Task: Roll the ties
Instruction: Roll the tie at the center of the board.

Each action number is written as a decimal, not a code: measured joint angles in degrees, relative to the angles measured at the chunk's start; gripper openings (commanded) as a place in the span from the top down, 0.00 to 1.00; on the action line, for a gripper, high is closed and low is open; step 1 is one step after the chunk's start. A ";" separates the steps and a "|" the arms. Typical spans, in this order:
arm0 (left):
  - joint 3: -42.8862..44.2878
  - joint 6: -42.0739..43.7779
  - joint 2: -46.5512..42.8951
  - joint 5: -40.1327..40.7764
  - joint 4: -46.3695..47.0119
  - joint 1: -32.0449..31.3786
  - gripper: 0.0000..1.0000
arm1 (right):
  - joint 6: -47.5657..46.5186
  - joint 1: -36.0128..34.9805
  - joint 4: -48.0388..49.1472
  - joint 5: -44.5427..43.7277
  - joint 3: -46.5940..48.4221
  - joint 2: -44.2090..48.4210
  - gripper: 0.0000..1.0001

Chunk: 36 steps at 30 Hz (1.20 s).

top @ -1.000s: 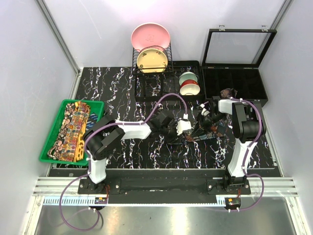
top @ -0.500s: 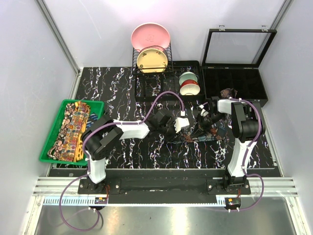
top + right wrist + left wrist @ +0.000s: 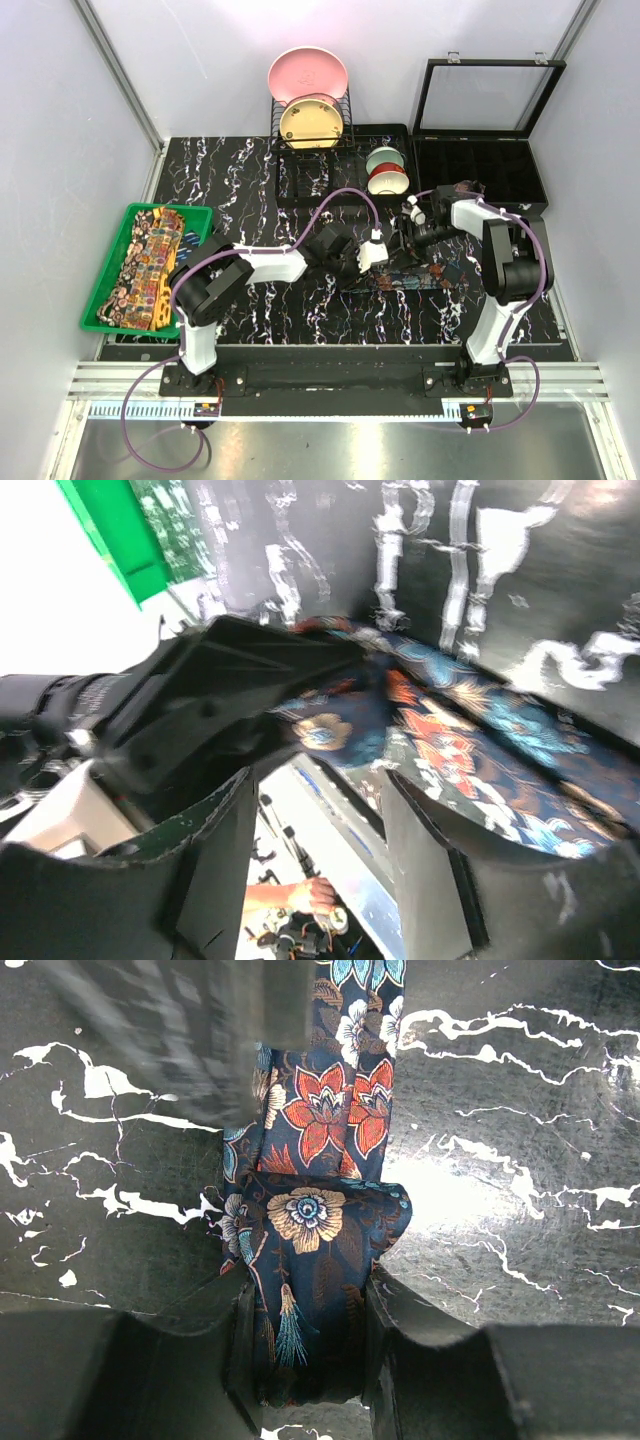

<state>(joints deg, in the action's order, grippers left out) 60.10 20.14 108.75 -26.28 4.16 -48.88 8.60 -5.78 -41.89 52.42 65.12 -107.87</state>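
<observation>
Left wrist: tie [image 3: 306,1215] in left gripper [image 3: 307,1345]

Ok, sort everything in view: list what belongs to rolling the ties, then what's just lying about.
Job: dark blue floral tie, pinched by the left end effector; right end effector, open beside it; paisley ties in the green tray; brownish rolled tie at the compartment case.
Lying about: pink plate and yellow plate in the dish rack; stacked bowls.

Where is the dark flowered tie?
Top view: the dark tie lies right of centre on the table, near the bowls, its folded end gripped by the left end effector.
</observation>
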 measured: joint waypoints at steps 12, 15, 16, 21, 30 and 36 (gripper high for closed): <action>0.31 0.63 0.07 -0.04 -0.63 0.00 0.73 | -0.26 -4.98 2.32 4.17 -1.70 0.74 0.48; 0.33 0.63 0.07 -0.04 -0.63 0.00 0.73 | -0.28 -6.64 3.37 4.04 -1.81 0.24 0.51; 0.33 0.63 0.07 -0.04 -0.66 0.00 0.73 | -0.24 -6.95 3.65 4.00 -1.84 0.02 0.52; 0.33 0.74 0.07 -0.07 -0.66 0.00 0.73 | -0.35 -7.52 4.37 2.75 -1.84 -0.50 0.57; 0.63 0.94 0.07 -0.04 -1.25 0.00 0.72 | -3.26 -7.63 2.27 -0.76 -1.84 -0.94 0.64; 0.63 1.05 0.07 -0.07 -1.27 0.00 0.71 | -3.21 -7.85 2.27 -0.61 -1.68 -1.18 1.00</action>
<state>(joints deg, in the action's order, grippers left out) 60.73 21.19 108.81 -26.35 2.90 -48.88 5.39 -13.63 -39.62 51.81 63.44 -109.06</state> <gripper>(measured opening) 0.354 0.223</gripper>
